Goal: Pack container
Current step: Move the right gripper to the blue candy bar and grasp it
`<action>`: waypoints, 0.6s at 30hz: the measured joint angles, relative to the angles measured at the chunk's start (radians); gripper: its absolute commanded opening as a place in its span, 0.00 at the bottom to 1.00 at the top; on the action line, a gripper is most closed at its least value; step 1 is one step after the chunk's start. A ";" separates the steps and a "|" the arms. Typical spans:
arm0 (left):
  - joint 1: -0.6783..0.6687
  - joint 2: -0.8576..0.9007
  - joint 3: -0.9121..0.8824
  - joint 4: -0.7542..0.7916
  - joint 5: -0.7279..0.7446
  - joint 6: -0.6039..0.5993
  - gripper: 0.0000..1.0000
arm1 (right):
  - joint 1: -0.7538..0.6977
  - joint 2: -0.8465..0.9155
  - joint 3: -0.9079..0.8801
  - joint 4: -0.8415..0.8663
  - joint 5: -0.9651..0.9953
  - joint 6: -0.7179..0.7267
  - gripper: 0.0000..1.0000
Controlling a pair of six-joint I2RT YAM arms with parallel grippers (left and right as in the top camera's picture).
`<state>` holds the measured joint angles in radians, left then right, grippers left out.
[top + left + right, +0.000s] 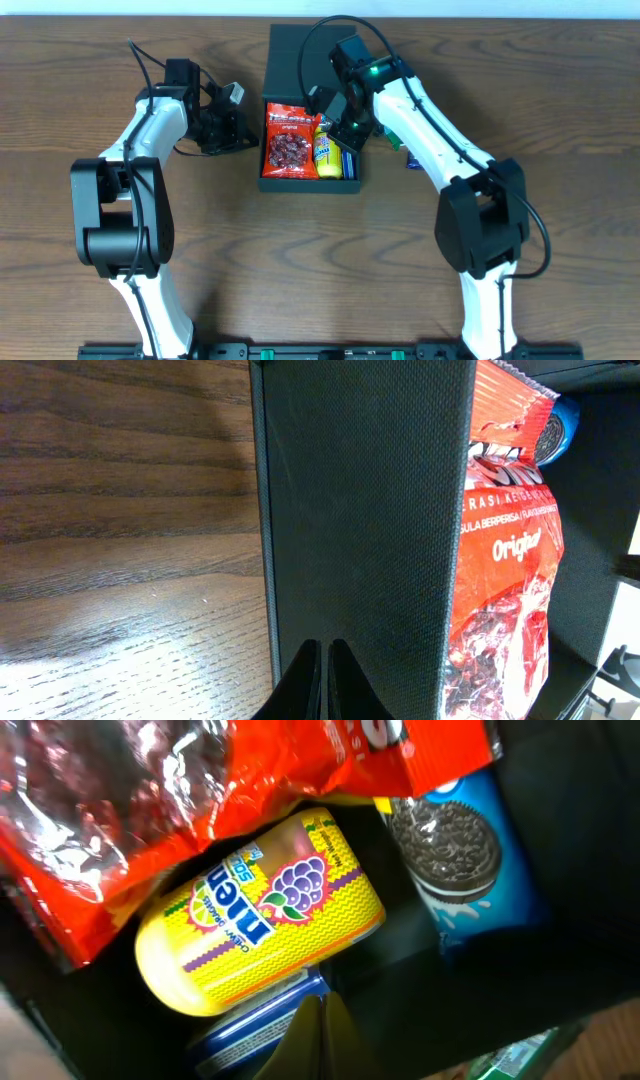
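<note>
The container point(303, 185), a dark box, sits at the table's middle with its lid point(292, 60) folded back. A red snack bag point(289, 140), a yellow candy roll point(326, 150) and a blue packet point(349, 163) lie inside. My left gripper point(245, 128) is shut and empty just outside the left wall; in its wrist view the left gripper point(322, 650) points at that dark wall point(360, 510), with the red bag point(505, 560) beyond. My right gripper point(345, 132) is shut inside the box's right side. There the right gripper point(322, 1005) hangs empty over the blue packet point(250, 1028), beside the yellow roll point(260, 915) and a cookie packet point(465, 870).
A green packet point(394, 137) and a small blue item point(412, 160) lie on the wooden table right of the box, under my right arm. The green packet point(510, 1055) shows at the bottom edge of the right wrist view.
</note>
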<state>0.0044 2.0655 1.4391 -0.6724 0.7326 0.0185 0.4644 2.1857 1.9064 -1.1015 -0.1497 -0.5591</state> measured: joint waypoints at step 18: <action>0.000 0.000 0.000 0.000 0.000 0.000 0.06 | -0.245 -0.014 0.023 0.152 0.002 0.431 0.01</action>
<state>0.0044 2.0655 1.4391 -0.6724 0.7326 0.0185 0.2195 2.1719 1.9293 -0.9493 -0.1474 -0.1284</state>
